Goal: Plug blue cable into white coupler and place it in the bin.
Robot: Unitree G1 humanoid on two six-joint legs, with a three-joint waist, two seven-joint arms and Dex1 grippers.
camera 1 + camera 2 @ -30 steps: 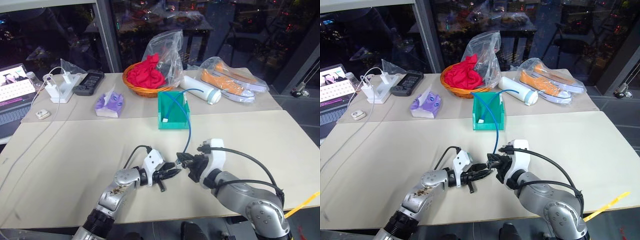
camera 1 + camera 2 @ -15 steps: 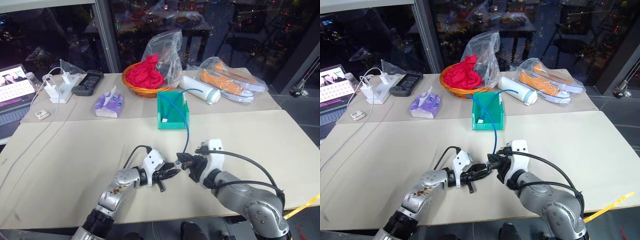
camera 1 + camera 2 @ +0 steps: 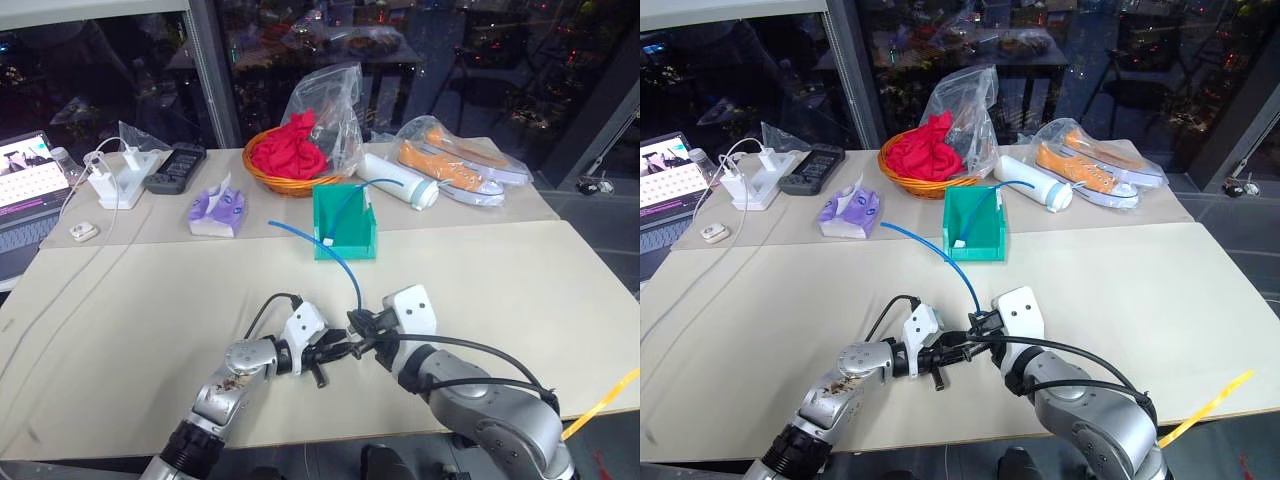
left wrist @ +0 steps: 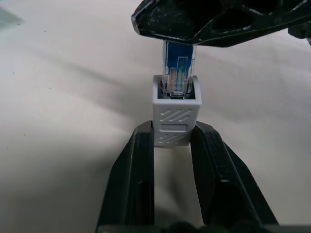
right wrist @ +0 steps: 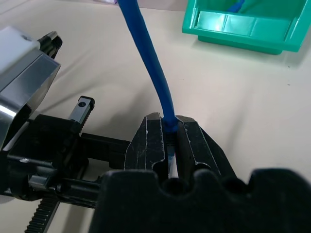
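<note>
blue cable [image 3: 318, 247] swung left, plug — seemingly — entering white coupler [image 4: 175, 118]

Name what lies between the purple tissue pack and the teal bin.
A free stretch of the blue cable arcs above bare table between the tissue pack and the bin, seen in the left eye view.

Clear plug tip of thin light-blue cable [image 4: 178, 65] sunk inside tiny white plastic coupler [image 4: 176, 116] — depth unclear; laptop [image 3: 22, 190] cut by frame edge.
</note>
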